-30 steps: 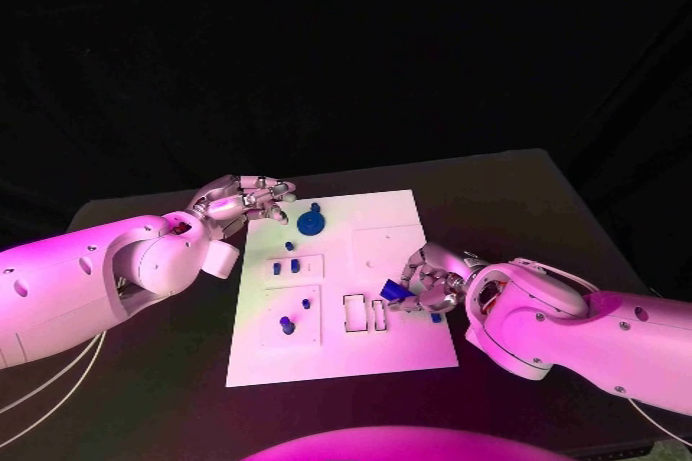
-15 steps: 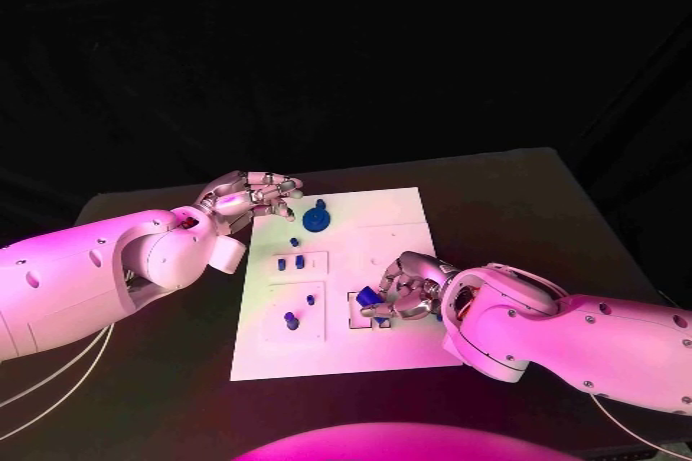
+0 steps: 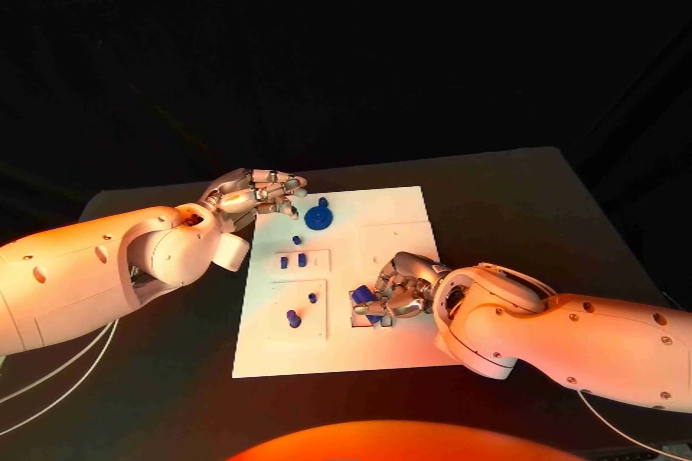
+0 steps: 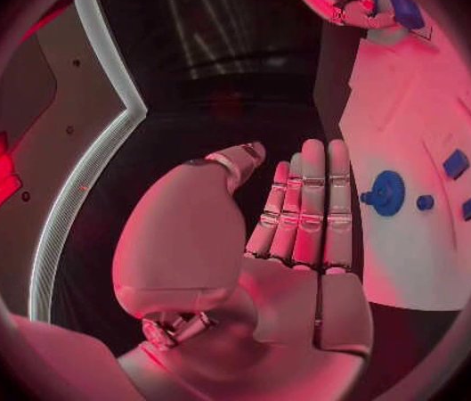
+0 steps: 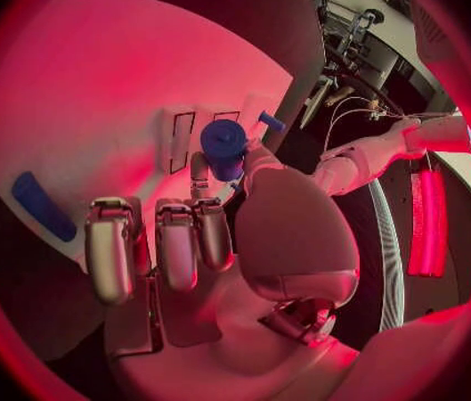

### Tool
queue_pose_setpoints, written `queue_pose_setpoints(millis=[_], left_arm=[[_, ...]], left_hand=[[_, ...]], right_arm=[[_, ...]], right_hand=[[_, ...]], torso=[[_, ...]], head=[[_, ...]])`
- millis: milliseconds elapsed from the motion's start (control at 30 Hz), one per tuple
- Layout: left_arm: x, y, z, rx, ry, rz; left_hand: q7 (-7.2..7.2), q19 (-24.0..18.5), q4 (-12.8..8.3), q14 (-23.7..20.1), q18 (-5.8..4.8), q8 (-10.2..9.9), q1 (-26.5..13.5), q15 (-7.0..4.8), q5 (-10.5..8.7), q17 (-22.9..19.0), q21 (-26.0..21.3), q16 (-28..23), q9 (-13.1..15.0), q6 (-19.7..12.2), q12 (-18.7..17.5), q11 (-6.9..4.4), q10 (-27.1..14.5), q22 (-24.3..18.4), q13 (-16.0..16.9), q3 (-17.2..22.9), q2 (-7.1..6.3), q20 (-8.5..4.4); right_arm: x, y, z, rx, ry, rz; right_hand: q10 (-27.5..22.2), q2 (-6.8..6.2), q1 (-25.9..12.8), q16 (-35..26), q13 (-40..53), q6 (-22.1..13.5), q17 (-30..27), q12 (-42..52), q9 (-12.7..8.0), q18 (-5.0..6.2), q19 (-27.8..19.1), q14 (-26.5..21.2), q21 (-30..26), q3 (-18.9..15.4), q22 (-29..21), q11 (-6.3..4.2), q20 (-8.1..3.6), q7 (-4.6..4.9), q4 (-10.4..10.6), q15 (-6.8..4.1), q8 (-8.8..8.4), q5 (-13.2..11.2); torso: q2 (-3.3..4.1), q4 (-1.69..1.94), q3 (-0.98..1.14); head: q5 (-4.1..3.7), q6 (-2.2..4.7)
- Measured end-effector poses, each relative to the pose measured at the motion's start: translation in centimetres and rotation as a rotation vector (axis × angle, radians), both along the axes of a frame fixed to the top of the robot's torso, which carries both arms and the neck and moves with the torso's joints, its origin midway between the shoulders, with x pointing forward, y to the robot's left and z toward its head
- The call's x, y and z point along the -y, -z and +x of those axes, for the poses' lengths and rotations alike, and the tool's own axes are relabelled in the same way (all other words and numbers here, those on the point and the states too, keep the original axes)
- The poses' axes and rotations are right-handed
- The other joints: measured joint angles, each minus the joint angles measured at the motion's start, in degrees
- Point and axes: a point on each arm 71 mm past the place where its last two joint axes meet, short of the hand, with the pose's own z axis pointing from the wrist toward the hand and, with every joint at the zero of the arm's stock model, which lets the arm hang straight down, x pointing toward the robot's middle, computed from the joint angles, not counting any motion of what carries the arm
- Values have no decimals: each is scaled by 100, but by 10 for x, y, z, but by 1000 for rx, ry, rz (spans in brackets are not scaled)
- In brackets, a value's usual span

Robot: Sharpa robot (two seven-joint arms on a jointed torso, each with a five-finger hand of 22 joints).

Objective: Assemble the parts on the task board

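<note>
While our right hand (image 3: 392, 291) pinches a blue cylindrical part (image 5: 223, 148) between thumb and a fingertip, we hold it low over the task board (image 3: 389, 221), right above the pair of narrow rectangular slots (image 5: 182, 140) near the board's middle. Our left hand (image 3: 257, 195) hovers at the board's far left corner, fingers straight and side by side, holding nothing. Just beside it on the board stands a round blue part (image 3: 316, 218), with smaller blue parts (image 3: 293, 262) nearer us.
</note>
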Motion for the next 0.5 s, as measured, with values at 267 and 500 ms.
queue_pose_setpoints(millis=[267,500], left_arm=[[0,0,0,1,3,2],[0,0,-1,1,6,2]], left_hand=[[0,0,-16,0,0,0,0,0,0,5,-22,0,0,0,0,0,0,-7,-1,16,0,0],[0,0,-16,0,0,0,30,0,0,4,-22,0,0,0,0,-21,-20,-7,-1,16,30,0]], right_arm=[[-2,2,2,13,6,-18],[-2,4,3,21,10,-36]], right_hand=[[-5,17,-216,0,0,100,-1,0,31,0,9,0,0,-124,-1,-6,-9,-81,5,0,25,0],[3,10,-611,0,0,354,-1,0,95,0,9,0,0,-578,-1,-36,-9,-292,7,-1,113,2]], torso=[[0,-1,2],[1,-1,4]], head=[[19,4],[31,1]])
